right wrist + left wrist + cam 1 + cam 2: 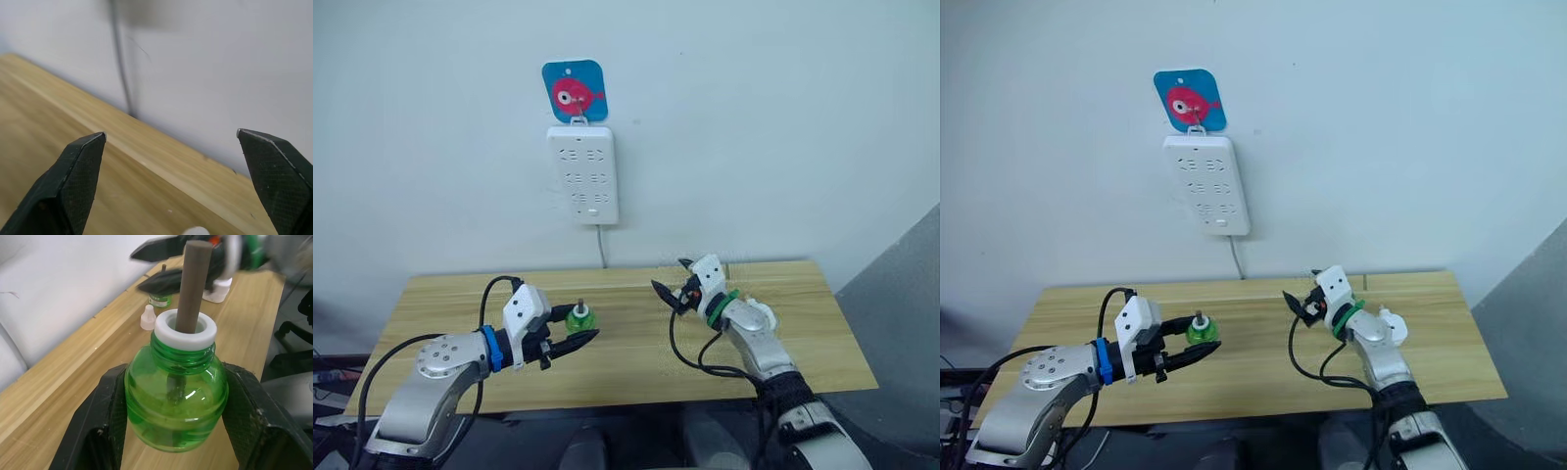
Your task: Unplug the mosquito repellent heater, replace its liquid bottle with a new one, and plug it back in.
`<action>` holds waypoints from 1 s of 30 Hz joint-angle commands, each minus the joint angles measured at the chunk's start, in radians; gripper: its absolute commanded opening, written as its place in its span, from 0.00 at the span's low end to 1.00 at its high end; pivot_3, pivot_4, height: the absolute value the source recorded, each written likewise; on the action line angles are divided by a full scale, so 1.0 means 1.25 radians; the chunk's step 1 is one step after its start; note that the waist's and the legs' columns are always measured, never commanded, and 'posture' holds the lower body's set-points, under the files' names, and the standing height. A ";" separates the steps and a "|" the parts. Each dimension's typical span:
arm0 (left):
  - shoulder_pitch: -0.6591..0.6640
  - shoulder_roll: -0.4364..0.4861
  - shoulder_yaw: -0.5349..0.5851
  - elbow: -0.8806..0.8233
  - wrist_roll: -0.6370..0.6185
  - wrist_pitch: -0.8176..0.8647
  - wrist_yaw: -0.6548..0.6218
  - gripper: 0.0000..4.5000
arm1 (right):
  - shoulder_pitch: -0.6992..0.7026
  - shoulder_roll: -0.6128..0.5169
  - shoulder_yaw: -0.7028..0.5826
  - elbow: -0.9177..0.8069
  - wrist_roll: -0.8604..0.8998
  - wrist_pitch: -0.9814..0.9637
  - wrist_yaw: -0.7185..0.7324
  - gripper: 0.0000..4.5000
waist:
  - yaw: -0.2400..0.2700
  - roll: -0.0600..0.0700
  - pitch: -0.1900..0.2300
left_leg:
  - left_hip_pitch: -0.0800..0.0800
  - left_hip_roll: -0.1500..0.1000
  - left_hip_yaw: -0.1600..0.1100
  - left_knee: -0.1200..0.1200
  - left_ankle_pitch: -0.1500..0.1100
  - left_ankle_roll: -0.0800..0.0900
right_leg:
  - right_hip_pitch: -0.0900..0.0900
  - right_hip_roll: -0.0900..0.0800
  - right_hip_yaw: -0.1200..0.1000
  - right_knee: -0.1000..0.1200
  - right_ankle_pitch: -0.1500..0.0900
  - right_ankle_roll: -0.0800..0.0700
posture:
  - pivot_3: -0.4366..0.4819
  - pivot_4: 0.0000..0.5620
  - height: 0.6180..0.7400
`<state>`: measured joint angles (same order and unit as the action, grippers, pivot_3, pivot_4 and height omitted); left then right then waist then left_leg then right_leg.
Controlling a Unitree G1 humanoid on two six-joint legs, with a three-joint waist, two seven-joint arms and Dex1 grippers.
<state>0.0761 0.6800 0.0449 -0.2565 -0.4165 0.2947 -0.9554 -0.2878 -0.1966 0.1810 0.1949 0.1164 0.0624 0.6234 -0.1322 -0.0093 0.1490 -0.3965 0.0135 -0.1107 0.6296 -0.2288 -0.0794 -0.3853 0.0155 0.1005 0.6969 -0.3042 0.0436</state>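
Now green bottle between left hand fingers.

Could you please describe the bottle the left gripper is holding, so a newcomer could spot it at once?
Above the wooden table below the wall power strip, look toward the robot's left. The green bottle sits between the left gripper's black fingers, upright, with a white collar and a brown wick sticking up.

Soft, even indoor light, faint shadows on the wall; wrist-view backgrounds blurred.
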 commanded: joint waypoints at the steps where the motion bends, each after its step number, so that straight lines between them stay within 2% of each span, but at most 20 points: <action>1: -0.029 0.000 -0.001 0.003 -0.012 -0.021 -0.031 0.51 | 0.022 -0.100 0.030 -0.274 0.092 0.157 0.131 1.00 | 0.000 0.000 0.000 | 0.000 0.000 0.000 0.000 0.000 0.000 | 0.000 0.000 0.000 0.000 -0.001 0.001 | 0.37 0.20 1.00; 4: -0.062 0.005 -0.020 0.009 -0.021 -0.017 -0.074 0.51 | 0.002 -0.206 0.055 -0.454 0.204 0.322 0.235 1.00 | -0.003 0.000 0.000 | 0.001 0.000 0.000 0.000 0.000 0.000 | 0.000 0.000 0.000 0.000 -0.002 0.003 | 0.35 0.19 1.00; 7: -0.107 0.003 -0.038 0.005 -0.035 -0.004 -0.109 0.51 | -0.054 -0.236 0.072 -0.522 0.271 0.423 0.264 1.00 | -0.010 -0.001 0.000 | 0.001 0.001 0.001 0.000 0.000 0.000 | 0.000 0.001 0.000 0.000 -0.002 0.002 | 0.33 0.18 1.00; 12: -0.194 0.001 -0.080 -0.010 -0.058 0.029 -0.158 0.51 | -0.149 -0.193 0.100 -0.469 0.260 0.461 0.237 1.00 | -0.011 -0.001 -0.001 | 0.001 0.001 0.001 0.001 0.000 0.000 | 0.000 0.001 0.000 0.000 -0.002 0.002 | 0.32 0.15 1.00; 19: -0.223 -0.005 -0.094 -0.015 -0.073 0.054 -0.166 0.51 | -0.181 -0.162 0.114 -0.437 0.255 0.464 0.229 1.00 | -0.012 -0.002 -0.001 | -0.002 0.000 0.000 0.000 0.000 0.000 | -0.002 0.000 -0.001 0.000 0.000 -0.001 | 0.32 0.13 1.00; 22: -0.224 -0.011 -0.093 -0.007 -0.071 0.049 -0.166 0.51 | -0.179 -0.155 0.111 -0.439 0.261 0.467 0.227 0.87 | -0.012 -0.002 -0.001 | -0.002 0.000 0.000 0.000 0.000 0.000 | -0.002 0.000 -0.001 0.000 0.000 -0.001 | 0.32 0.13 1.00; 24: -0.223 -0.013 -0.091 -0.001 -0.069 0.045 -0.169 0.51 | -0.179 -0.153 0.115 -0.445 0.259 0.469 0.228 0.72 | -0.013 -0.002 -0.001 | -0.002 0.000 0.000 0.000 0.000 0.000 | -0.002 0.000 -0.001 0.000 0.000 -0.001 | 0.32 0.13 1.00; 30: -0.221 -0.019 -0.089 0.009 -0.066 0.036 -0.177 0.51 | -0.181 -0.145 0.130 -0.441 0.248 0.475 0.227 0.71 | -0.018 -0.002 -0.002 | -0.002 0.000 0.000 0.001 0.000 0.000 | -0.002 0.000 -0.001 0.000 -0.001 0.001 | 0.32 0.12 1.00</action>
<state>-0.1902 0.6619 -0.0768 -0.2368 -0.4886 0.3614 -1.1694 -0.4968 -0.3833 0.3393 -0.3380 0.4199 0.6639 0.9076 -0.1551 -0.0122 0.1469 -0.3984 0.0136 -0.1110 0.6303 -0.2282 -0.0795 -0.3872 0.0159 0.0992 0.6968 -0.3050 0.0442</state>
